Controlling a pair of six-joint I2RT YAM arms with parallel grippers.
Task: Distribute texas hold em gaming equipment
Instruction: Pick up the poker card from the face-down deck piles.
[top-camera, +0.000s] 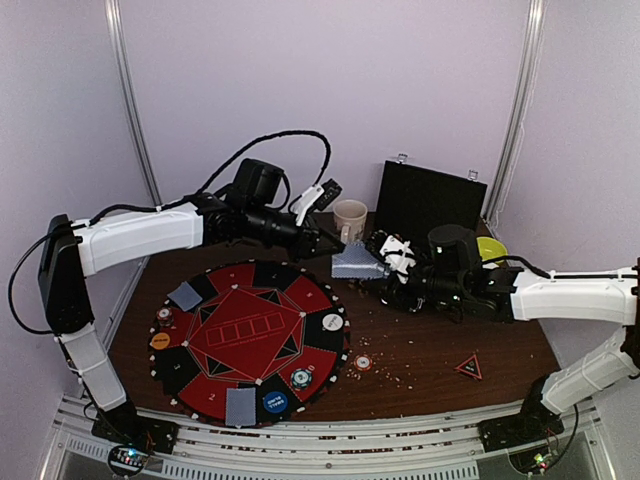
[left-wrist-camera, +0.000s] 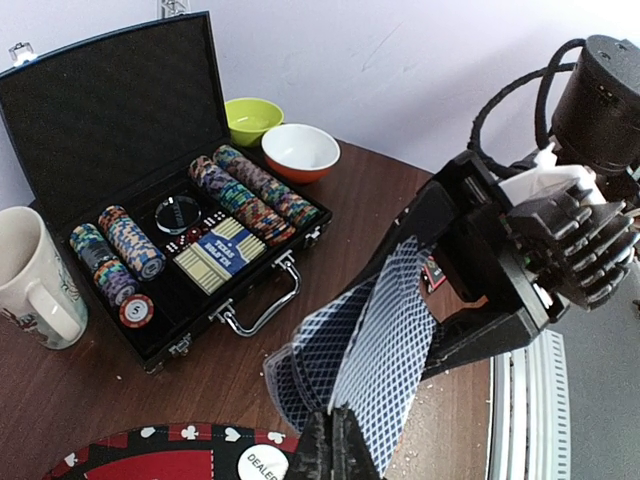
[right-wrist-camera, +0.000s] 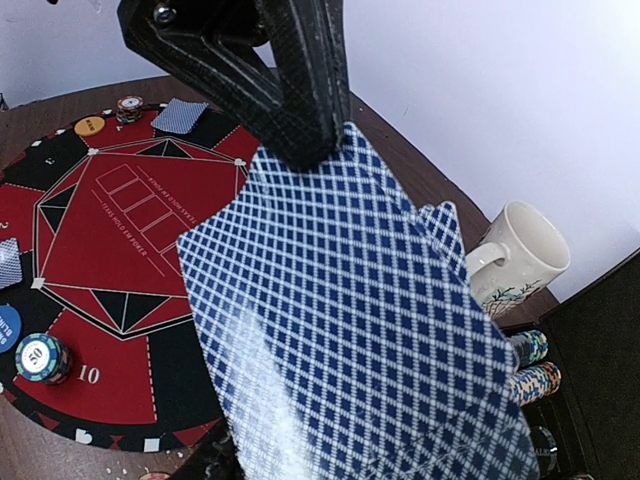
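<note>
Brown surface (top-camera: 430, 340), lower left: one round mat (top-camera: 250, 335) bearing two face-down cards (top-camera: 185, 295), three button discs (top-camera: 332, 322) and two chips (top-camera: 301, 378). A third chip (top-camera: 363, 362), seemingly, lies just off its right edge. Centre: card deck (top-camera: 355, 265) gripped by right tool (top-camera: 384, 262); left tool (top-camera: 324, 245) clenched on its top card (right-wrist-camera: 330, 280).

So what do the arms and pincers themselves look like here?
The left arm and right arm have white casings on their long links, with black joints and bases. A black cable loops over the left one. The left pincer and right pincer are black and angular, with white fittings behind.
</note>
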